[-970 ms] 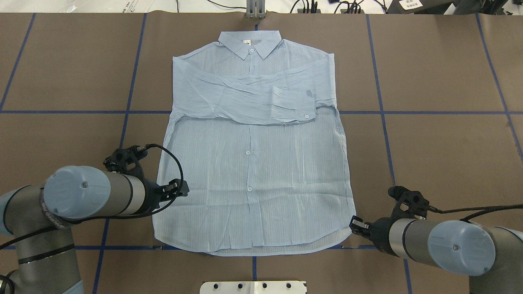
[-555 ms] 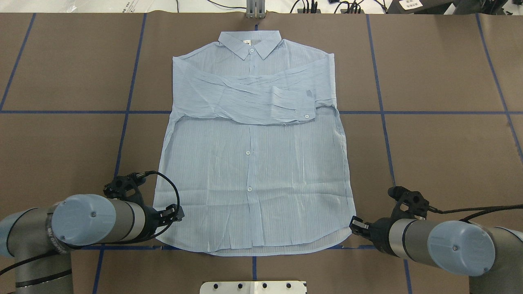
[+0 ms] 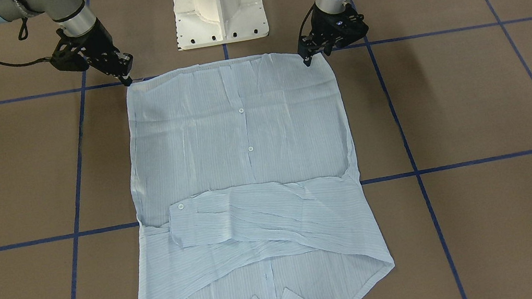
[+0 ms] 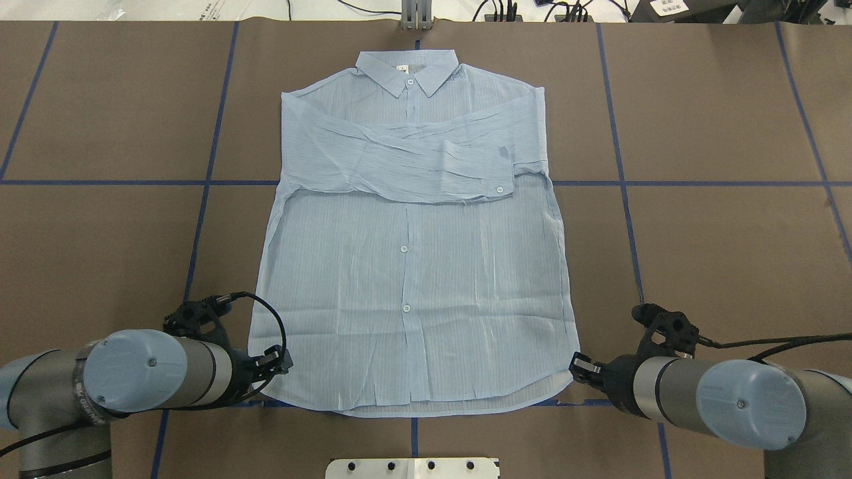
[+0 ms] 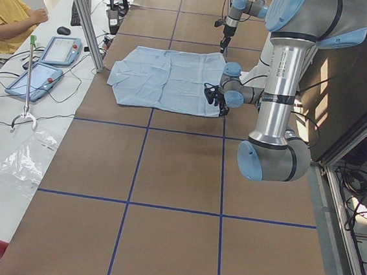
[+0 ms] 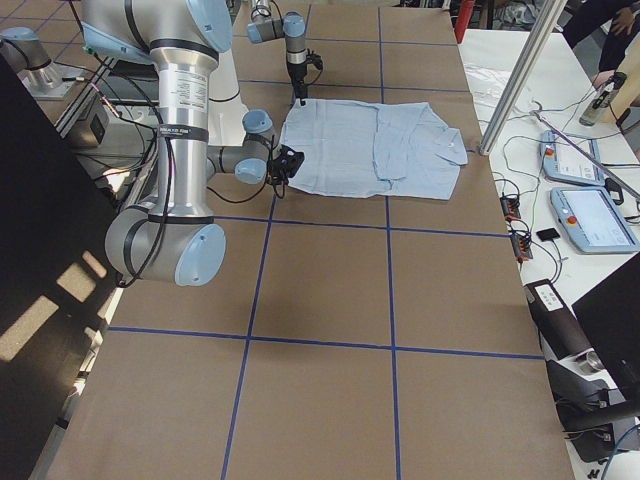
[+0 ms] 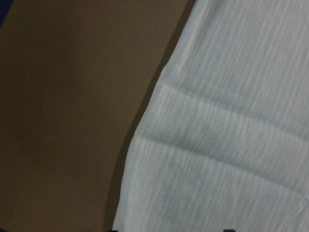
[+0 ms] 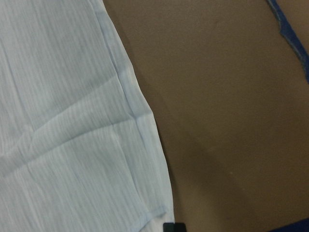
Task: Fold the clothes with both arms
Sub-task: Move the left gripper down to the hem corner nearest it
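The light-blue shirt [image 4: 413, 279] lies flat on the brown table, collar at the far side, both sleeves folded across the chest. My left gripper [image 4: 278, 364] is low at the near-left hem corner. In its wrist view the hem [image 7: 231, 121] fills the right side and two dark tips stand wide apart at the bottom edge, so it is open. My right gripper [image 4: 576, 367] sits at the near-right hem corner. Its wrist view shows one dark tip right at the corner of the cloth [image 8: 63, 121], so it looks shut on it. The front view shows the left gripper [image 3: 306, 60] and right gripper [image 3: 127, 79] at the two corners.
The white pedestal base [image 3: 219, 6] stands just behind the hem. Blue tape lines [image 4: 200, 199] grid the table. A metal post [image 4: 416, 16] rises beyond the collar. A person in yellow [image 5: 7, 10] sits by tablets [image 5: 44, 65] at the far side.
My left arm has drawn back toward the robot and lowered, bringing its gripper from the shirt's left side edge down to the near-left hem corner. The right arm and the shirt have not moved.
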Tool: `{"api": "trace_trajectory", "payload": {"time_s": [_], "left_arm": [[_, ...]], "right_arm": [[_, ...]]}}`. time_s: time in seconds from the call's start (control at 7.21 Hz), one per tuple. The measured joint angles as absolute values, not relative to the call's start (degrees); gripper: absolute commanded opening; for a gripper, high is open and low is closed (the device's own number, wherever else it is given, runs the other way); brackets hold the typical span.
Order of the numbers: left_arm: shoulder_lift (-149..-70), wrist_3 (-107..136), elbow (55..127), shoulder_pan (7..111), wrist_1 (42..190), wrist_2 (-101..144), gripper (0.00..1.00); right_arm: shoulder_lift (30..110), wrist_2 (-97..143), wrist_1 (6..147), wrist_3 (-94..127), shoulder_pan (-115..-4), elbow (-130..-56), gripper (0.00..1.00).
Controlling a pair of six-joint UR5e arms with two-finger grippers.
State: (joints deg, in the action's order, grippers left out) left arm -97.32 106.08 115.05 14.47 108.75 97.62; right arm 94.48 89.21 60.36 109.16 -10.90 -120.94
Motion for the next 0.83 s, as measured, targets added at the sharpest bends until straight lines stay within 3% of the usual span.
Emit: {"api": "trace_trajectory", "payload": {"time_s": [0.14,0.83], "left_arm": [[-97.31,107.25,115.08,14.44,108.78,97.64,0.00],[-97.04,109.18,116.49,14.55,108.67,99.63,0.00]], "right_arm": [[94.48,89.21,60.33,109.16,-10.90,-120.94,0.00],[94.31,89.30,60.36,109.16,-10.98,-121.69,0.00]]}}
